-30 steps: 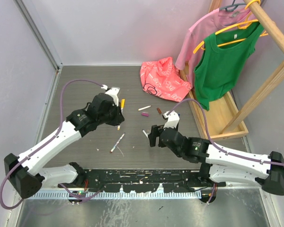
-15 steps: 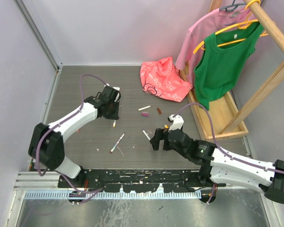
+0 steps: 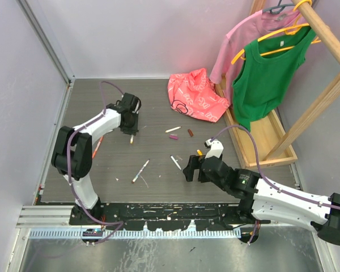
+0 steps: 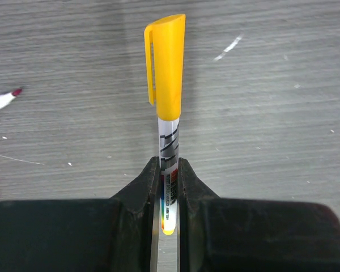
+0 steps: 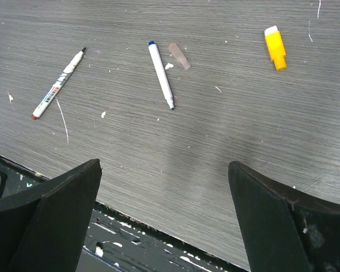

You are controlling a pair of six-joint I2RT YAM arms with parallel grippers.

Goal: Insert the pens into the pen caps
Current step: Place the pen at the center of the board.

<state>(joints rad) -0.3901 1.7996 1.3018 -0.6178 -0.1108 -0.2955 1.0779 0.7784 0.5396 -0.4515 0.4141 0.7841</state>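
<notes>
My left gripper [image 4: 169, 167] is shut on a white pen [image 4: 169, 148] that wears a yellow cap [image 4: 165, 59]; from above it [image 3: 131, 128] hovers at the far left with the pen [image 3: 131, 137] roughly level. My right gripper [image 5: 164, 167] stands wide open and empty above the near table [image 3: 188, 170]. Ahead of it lie a blue-ended pen [image 5: 161, 73], a red-ended pen [image 5: 58, 85], a translucent pinkish cap [image 5: 179, 55] and a yellow cap [image 5: 276, 47]. Farther back are a white pen [image 3: 172, 129], a purple cap [image 3: 173, 136] and a dark red cap [image 3: 190, 134].
A pink-red bag [image 3: 195, 96] lies at the back. A wooden clothes rack [image 3: 272, 136] with a pink shirt [image 3: 238, 39] and a green top [image 3: 266, 73] fills the right side. A black rail [image 3: 170, 212] runs along the near edge. A thin orange stick [image 3: 97, 144] lies by the left arm.
The left arm has folded back to the far left, carrying the capped pen. The right gripper has opened wider and slid slightly nearer.
</notes>
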